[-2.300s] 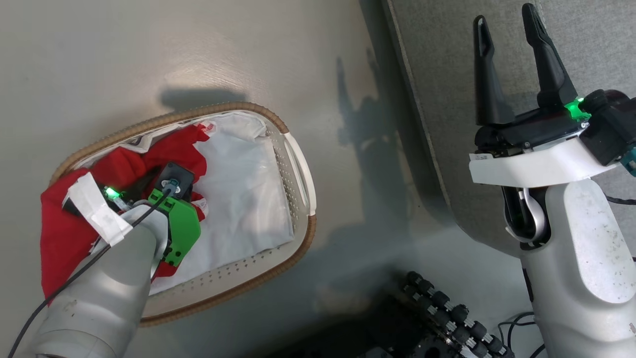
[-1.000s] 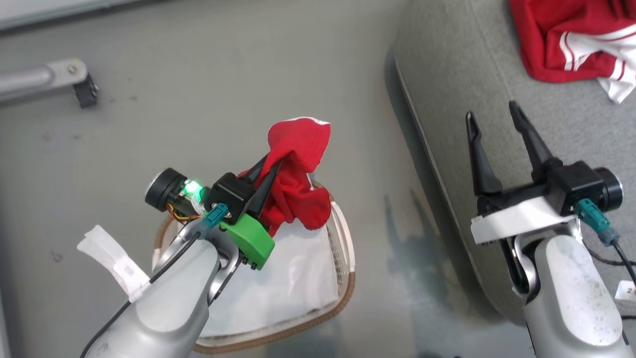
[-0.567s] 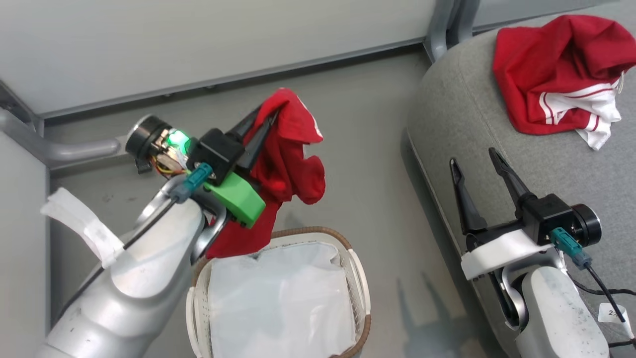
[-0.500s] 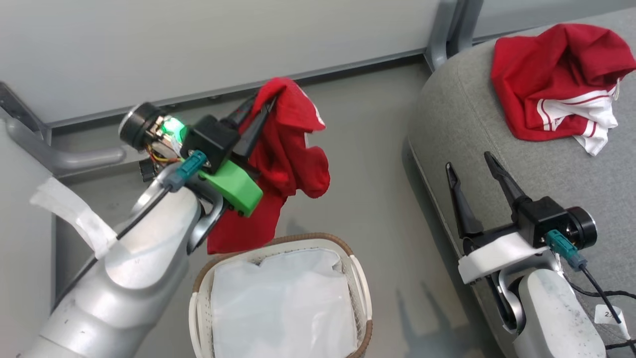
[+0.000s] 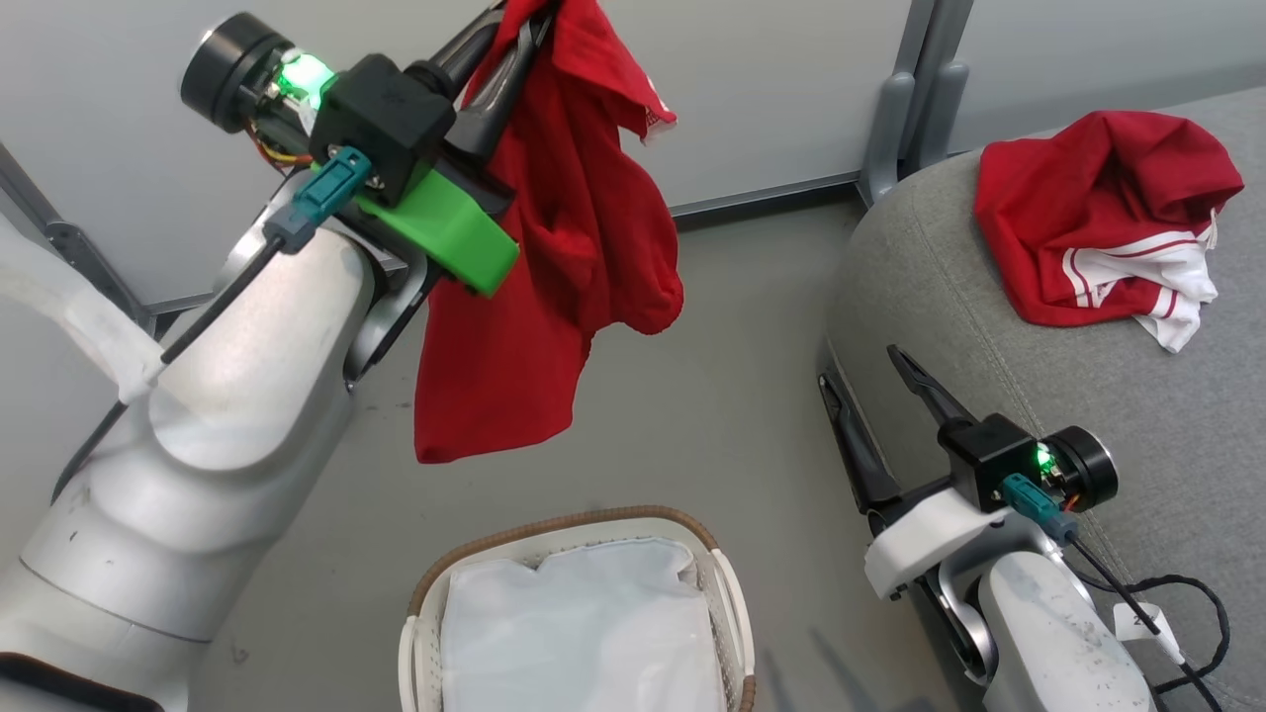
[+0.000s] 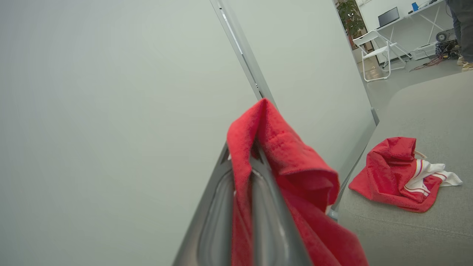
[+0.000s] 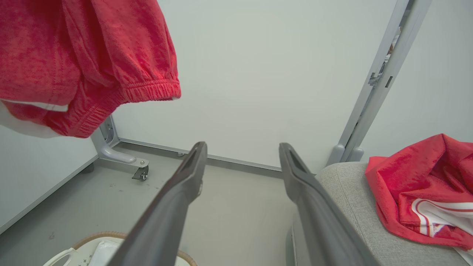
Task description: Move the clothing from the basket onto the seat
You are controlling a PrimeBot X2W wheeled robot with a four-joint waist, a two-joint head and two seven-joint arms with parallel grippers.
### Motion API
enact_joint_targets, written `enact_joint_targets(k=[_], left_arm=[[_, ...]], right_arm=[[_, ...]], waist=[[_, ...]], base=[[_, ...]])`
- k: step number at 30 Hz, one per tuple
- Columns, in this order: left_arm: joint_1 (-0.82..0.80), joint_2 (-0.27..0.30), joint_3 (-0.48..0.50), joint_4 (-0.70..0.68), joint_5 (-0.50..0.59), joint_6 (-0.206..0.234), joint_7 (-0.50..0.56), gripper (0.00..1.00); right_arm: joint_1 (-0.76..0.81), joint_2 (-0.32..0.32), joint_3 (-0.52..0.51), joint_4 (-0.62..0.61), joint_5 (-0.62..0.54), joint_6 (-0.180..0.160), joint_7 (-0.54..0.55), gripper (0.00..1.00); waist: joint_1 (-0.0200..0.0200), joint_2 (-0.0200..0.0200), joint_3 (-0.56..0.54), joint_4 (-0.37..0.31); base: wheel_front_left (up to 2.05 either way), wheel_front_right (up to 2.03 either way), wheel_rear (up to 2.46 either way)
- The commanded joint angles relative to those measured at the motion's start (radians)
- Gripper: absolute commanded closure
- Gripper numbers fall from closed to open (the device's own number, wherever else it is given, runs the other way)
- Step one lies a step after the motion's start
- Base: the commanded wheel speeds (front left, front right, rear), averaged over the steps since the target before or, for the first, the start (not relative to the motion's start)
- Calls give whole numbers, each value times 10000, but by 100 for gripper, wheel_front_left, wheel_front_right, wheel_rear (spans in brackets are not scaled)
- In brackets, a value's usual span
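Two pale wall panels (image 5: 771, 89) and a grey floor (image 5: 692, 425) frame the grey seat (image 5: 989, 396), which carries one crumpled red garment (image 5: 1078, 218), and the white-lined basket (image 5: 554, 524) standing on the floor; the left gripper (image 6: 242, 155) is clamped on a hanging red garment (image 5: 534, 297) high above the basket, while the right gripper (image 7: 242, 147) gapes empty.

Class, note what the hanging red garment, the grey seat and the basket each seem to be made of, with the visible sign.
Hanging red garment: soft matt fabric, perhaps terry; it drapes in folds, hem gathered. Grey seat: matt woven upholstery; fine weave, stitched seam. Basket: likely smooth white plastic, slightly glossy, with a brown woven rim; its liner looks like thin creased white cloth.
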Motion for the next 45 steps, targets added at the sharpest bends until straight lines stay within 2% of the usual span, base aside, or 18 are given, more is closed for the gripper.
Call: enact_joint_targets(k=[1,19,28,34,37,38,39,40,41,42,45], left_arm=[[-273,-20,-29,-60,-106,-27,12,100],[-1133,-481,-721,-714,-429,-26,84,100],[-987,-480,-1035,-833,-606,-27,116,100],[-656,-409,-1134,-712,-771,-27,63,100],[-533,-446,-1185,-648,-890,-27,33,100],[-484,-456,-1195,-619,-913,-27,25,100],[-431,-459,-1210,-585,-941,-27,6,100],[-373,-452,-1214,-548,-968,-27,4,100],[-321,-449,-1216,-517,-1017,-27,-11,100],[-247,-445,-1219,-492,-1047,-25,-14,100],[-29,-393,-1233,-430,-1132,10,-96,100]], right_arm=[[-172,-33,65,131,-47,-14,-22,0],[-2292,-33,1159,1862,-649,-14,-23,0],[-2813,-33,1522,938,-527,-14,-21,0],[-2906,-33,2173,244,-333,-14,-23,0],[-2927,-35,2555,280,-122,-14,-21,0],[-2933,-35,2649,333,-80,-14,-21,7],[-2946,-35,2735,394,-25,-14,-21,58],[-2949,-35,2808,451,60,-14,-23,75],[-2940,-35,2845,470,133,-14,-23,82],[-2930,-35,2879,489,187,-14,-23,100],[-2886,-34,2923,511,284,-14,-23,100]], waist=[[1,0,-28,60],[1,0,-103,586],[1,0,-125,758],[1,0,-162,776],[1,0,-190,793],[1,0,-204,799],[1,0,-220,807],[1,0,-233,814],[1,0,-241,819],[1,0,-251,823],[1,0,-272,820]], base=[[0,0,0],[0,0,0],[0,0,0],[0,0,0],[0,0,0],[0,0,0],[0,0,0],[0,0,0],[0,0,0],[0,0,0],[0,0,0]])
